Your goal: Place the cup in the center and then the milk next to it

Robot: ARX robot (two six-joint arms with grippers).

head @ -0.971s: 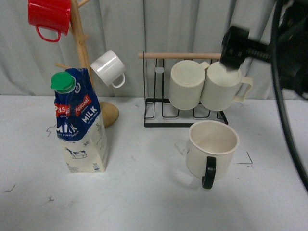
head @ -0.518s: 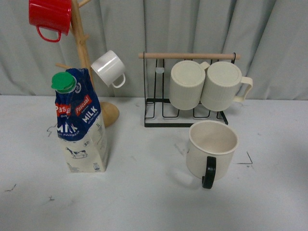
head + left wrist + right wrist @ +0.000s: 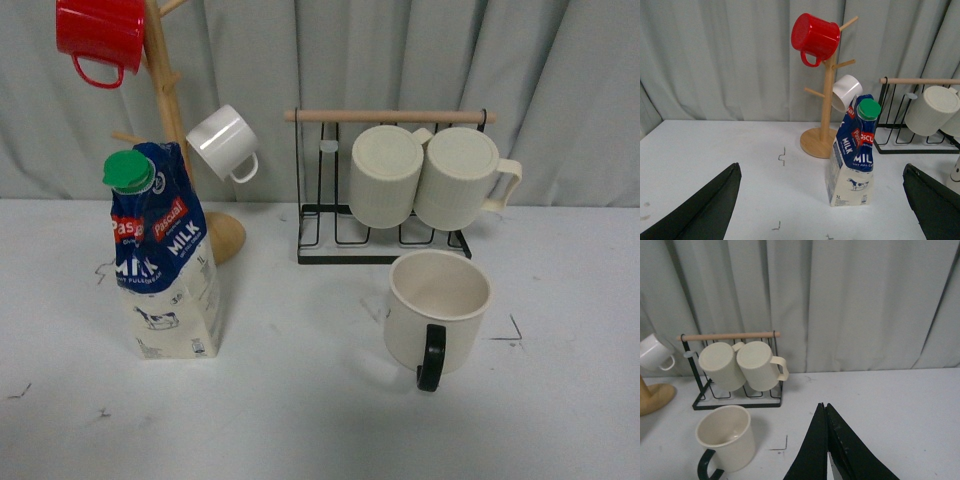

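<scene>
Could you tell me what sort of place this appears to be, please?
Probably a staged test bench, not a real kitchen: a pen-marked white table, a grey curtain backdrop, and a wooden mug tree beside a black wire mug rack.

Likely a lab test setup, grey curtain backdrop (image 3: 560, 70), white table (image 3: 300, 420) with inked corner marks (image 3: 517, 330)

Left gripper (image 3: 821, 171) spread wide, right gripper (image 3: 824, 411) fingers closed together, both empty

black-handled cream cup (image 3: 437, 312), green-capped blue-and-white milk (image 3: 165, 262), red mug (image 3: 100, 28)
</scene>
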